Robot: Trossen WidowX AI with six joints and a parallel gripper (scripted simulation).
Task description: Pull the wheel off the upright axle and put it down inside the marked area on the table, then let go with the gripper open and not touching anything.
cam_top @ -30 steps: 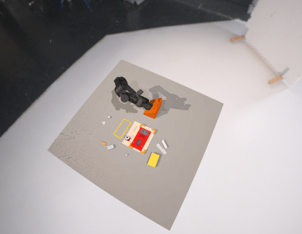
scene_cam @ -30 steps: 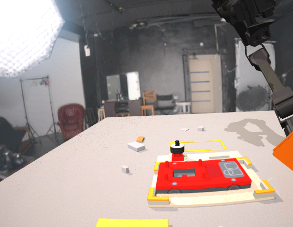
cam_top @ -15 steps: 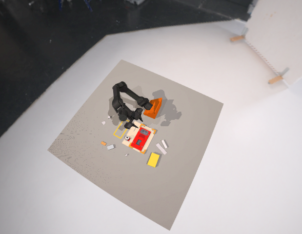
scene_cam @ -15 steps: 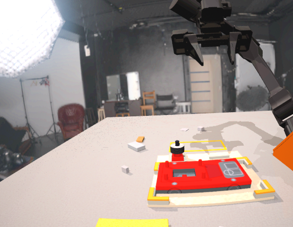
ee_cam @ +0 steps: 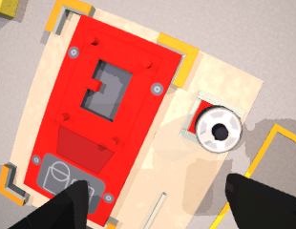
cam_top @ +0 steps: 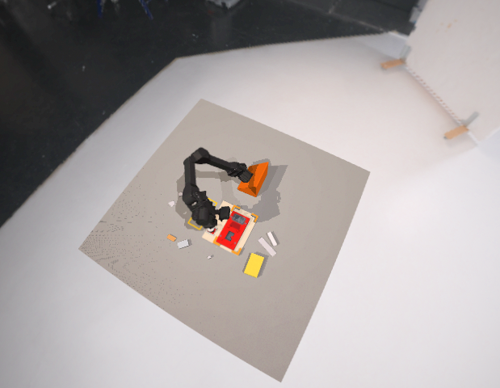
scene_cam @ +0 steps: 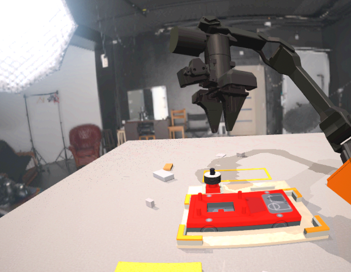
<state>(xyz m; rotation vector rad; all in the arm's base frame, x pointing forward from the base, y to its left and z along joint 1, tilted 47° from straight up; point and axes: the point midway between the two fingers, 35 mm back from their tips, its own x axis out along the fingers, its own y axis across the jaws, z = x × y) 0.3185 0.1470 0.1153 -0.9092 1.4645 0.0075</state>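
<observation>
Two fingers (scene_cam: pixel 214 117) parted, empty, high above wheel (scene_cam: pixel 212 177) on axle.

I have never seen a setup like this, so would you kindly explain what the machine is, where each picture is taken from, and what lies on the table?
The dark machine is a single jointed robot arm ending in a two-fingered gripper. One picture looks down from high above, one from table height at the side, and one from a camera on the wrist, looking down past the fingers. On the table lies a cream board carrying a red plate. Beside the plate a small white wheel sits on an upright axle. Next to it is the yellow-outlined marked area. The gripper hangs open above the wheel and holds nothing.
</observation>
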